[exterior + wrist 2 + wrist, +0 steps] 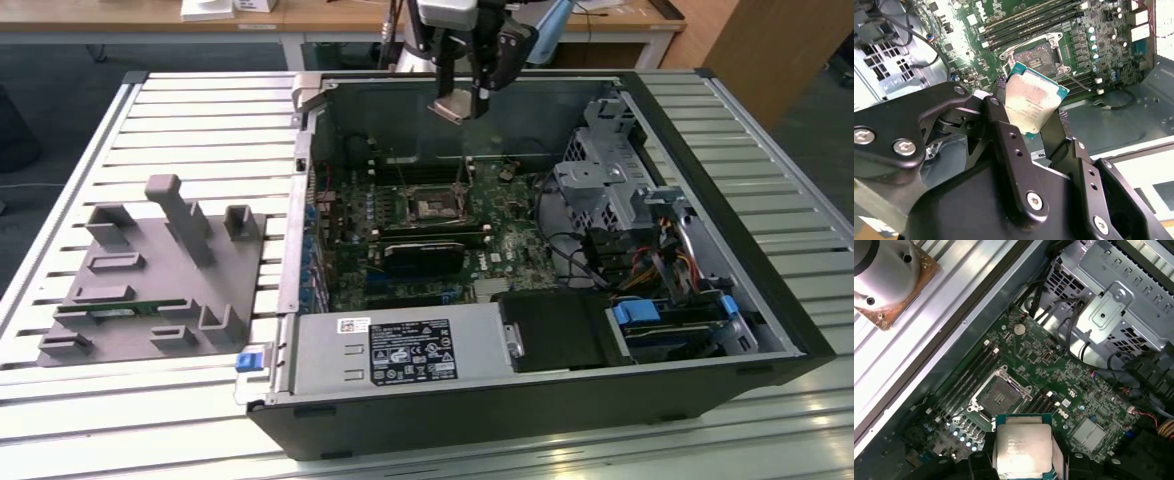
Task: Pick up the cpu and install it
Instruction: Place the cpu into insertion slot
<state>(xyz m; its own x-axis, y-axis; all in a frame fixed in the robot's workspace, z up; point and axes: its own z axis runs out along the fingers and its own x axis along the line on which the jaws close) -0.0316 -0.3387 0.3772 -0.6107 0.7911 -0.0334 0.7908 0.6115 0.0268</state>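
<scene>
My gripper (461,103) hangs above the far end of the open computer case, shut on the cpu (458,106). In both wrist views the cpu (1032,102) (1023,446) shows as a flat square chip with a silver top and a green rim, pinched at its edges between the black fingers (1004,131). Below it on the green motherboard (414,255) lies the open square socket (434,206) (1040,52) (999,395), its metal frame standing around a dark empty centre. The chip is held well above the socket, apart from it.
The case (534,400) lies on its side on a slatted metal table (200,130). A drive cage (607,175) and cable bundles crowd the exterior view's right. Black memory slots sit near the socket. A grey parts fixture (147,280) stands at the exterior view's left.
</scene>
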